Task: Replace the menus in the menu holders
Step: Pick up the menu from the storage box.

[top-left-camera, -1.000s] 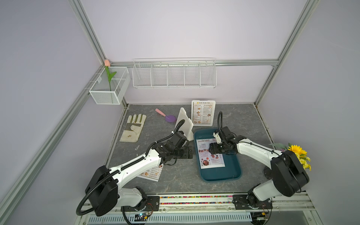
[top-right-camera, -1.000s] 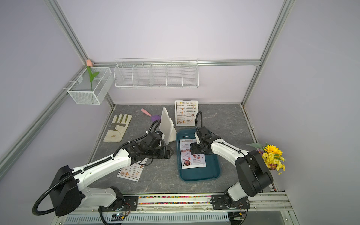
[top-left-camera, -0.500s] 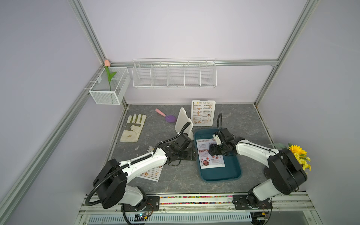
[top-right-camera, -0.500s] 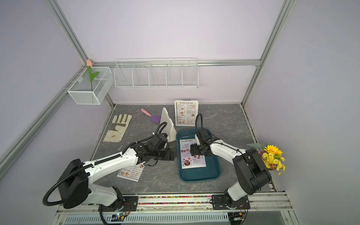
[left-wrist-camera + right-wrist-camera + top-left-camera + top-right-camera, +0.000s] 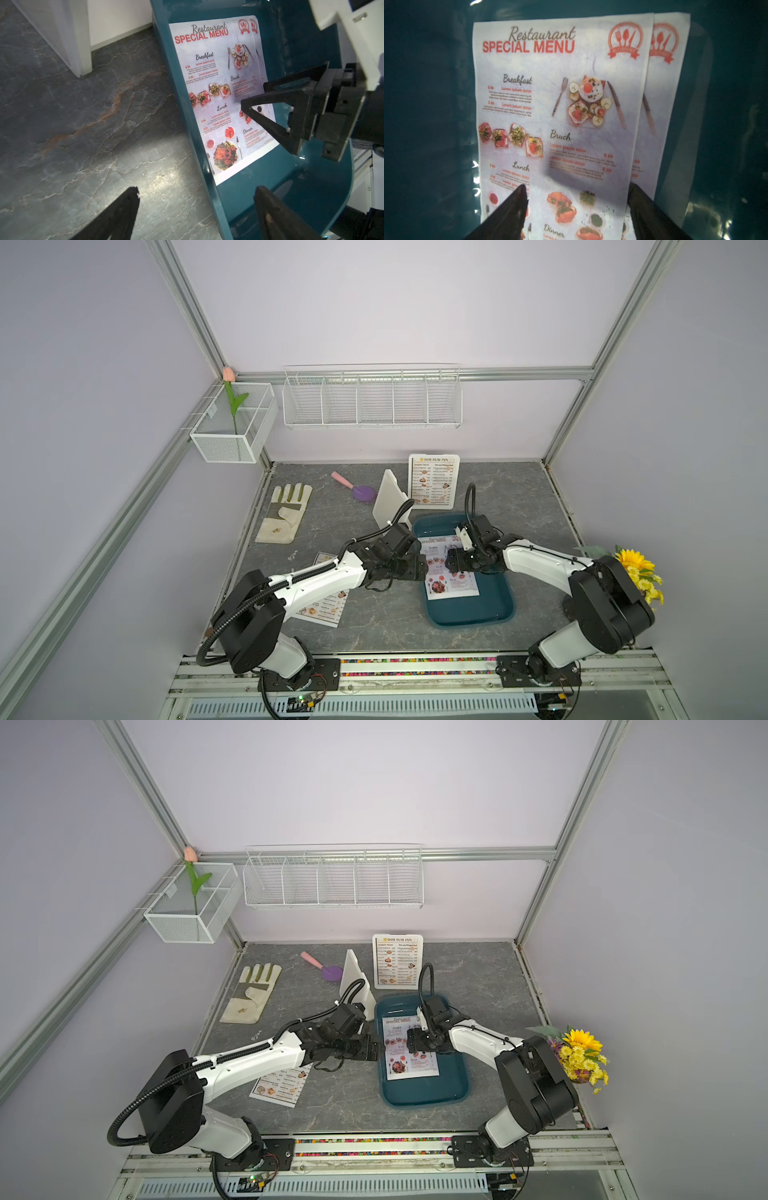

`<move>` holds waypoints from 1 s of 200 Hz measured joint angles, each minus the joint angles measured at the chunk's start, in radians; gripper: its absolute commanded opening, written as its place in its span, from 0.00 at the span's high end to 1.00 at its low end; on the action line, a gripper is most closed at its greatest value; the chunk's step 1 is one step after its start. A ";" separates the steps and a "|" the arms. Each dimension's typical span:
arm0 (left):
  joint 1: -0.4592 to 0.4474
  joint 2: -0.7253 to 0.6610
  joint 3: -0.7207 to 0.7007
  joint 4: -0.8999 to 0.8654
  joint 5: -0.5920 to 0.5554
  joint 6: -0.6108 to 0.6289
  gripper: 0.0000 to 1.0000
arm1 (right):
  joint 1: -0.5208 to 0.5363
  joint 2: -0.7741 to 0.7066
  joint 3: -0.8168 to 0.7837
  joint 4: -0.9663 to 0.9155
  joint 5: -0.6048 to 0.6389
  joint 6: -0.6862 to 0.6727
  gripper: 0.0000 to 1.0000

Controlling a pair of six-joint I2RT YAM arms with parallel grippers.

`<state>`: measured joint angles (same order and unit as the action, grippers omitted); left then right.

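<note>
The teal tray (image 5: pixel 471 612) lies at about 4 o'clock on the stone table (image 5: pixel 386 624). In it lie two SPECIAL MENU sheets (image 5: pixel 571 124), stacked and offset, so the lower sheet's long edge shows past the upper one on the 3 o'clock side. Bare tray floor shows at the stack's 3 and 6 o'clock sides, with hardly any at 9 o'clock.

The right gripper (image 5: pixel 577 207) hangs over the upper sheet with jaws apart. One finger (image 5: pixel 512 207) is over the print and the other is at the sheet's 3 o'clock edge. Whether the tips touch paper cannot be told.

The left gripper (image 5: pixel 195 209), jaws also wide and holding nothing, straddles the tray's 9 o'clock rim, with one finger over stone and one over the tray.

At 12 o'clock of the tray a menu holder (image 5: pixel 455 485) stands with a DIM SUM INN menu (image 5: pixel 430 485) in it. At 11 o'clock the second holder (image 5: pixel 388 502) stands turned sideways, near the tray's corner.

A loose DIM SUM INN sheet (image 5: pixel 324 608) lies at 8 o'clock, partly under the left arm. Bare stone shows between it and the tray.
</note>
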<state>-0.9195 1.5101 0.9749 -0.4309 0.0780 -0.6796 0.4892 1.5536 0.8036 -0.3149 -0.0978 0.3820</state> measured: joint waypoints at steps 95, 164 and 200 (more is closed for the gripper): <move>0.000 0.072 0.010 0.018 0.012 -0.001 0.26 | 0.004 0.001 -0.018 0.061 -0.103 0.015 0.33; -0.002 0.127 0.047 0.042 0.058 0.008 0.36 | 0.018 0.027 -0.001 0.059 -0.106 0.014 0.43; -0.005 0.156 0.074 0.037 0.076 0.019 0.34 | 0.018 0.015 -0.001 0.037 -0.102 0.014 0.50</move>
<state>-0.9245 1.6665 1.0485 -0.3943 0.1539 -0.6609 0.5076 1.5684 0.8024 -0.2775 -0.2001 0.3965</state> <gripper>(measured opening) 0.648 0.528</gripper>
